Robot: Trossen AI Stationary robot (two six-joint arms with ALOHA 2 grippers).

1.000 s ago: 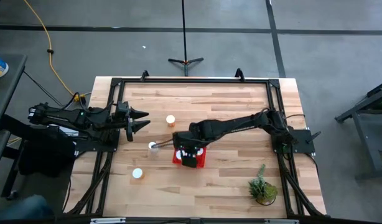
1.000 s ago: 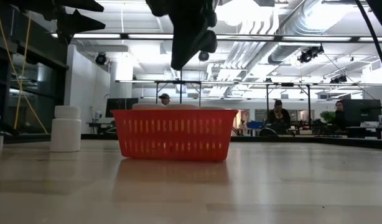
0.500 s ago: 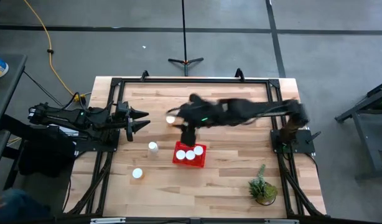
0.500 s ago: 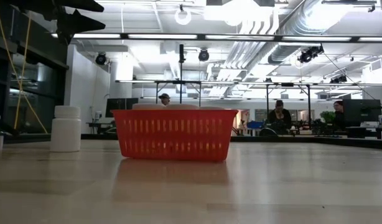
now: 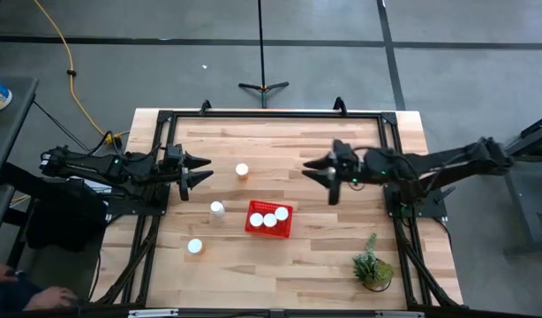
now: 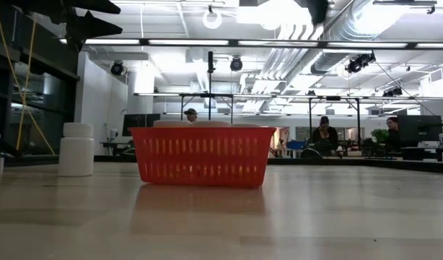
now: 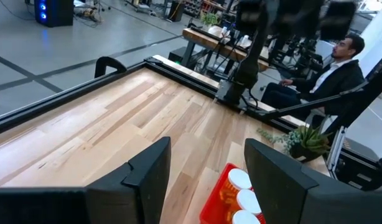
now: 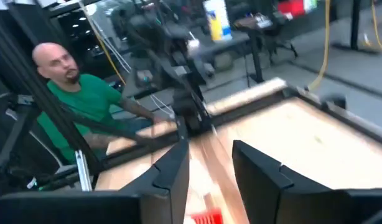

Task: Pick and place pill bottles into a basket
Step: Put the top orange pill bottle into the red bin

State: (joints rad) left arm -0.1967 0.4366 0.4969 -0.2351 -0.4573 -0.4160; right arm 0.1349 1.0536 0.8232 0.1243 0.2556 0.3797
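Low view first: the basket [image 6: 201,156] stands on the surface [image 6: 221,217] nearest the camera, with one whitish pill bottle [image 6: 76,149] standing apart from it, and nothing hangs over the basket now. A second ago the right arm was directly above it; half a second ago it was already swinging off, and three white caps showed inside.

From above, the basket [image 5: 269,219] sits a little toward the near edge of the surface, roughly midway between the side edges, and holds three bottles [image 5: 269,218]. Three more remain outside: one [image 5: 217,208] just beside the basket on the left-edge side, one [image 5: 195,246] nearer the near-left corner, and an amber one [image 5: 242,170] farther toward the far edge. So the drop looks finished and the task about half done (three in, three to go).

The right tool [image 5: 319,173] has pulled back toward the right edge, well clear of the basket; its fingers [image 8: 172,180] are partly open and carry nothing, touching nothing.

The left tool [image 5: 199,171] waits by the left edge, unmoved over the last second, its fingers [image 7: 150,177] also partly open and empty. On the surface, a potted plant [image 5: 372,263] stands near the near-right corner, and people sit in the room behind.
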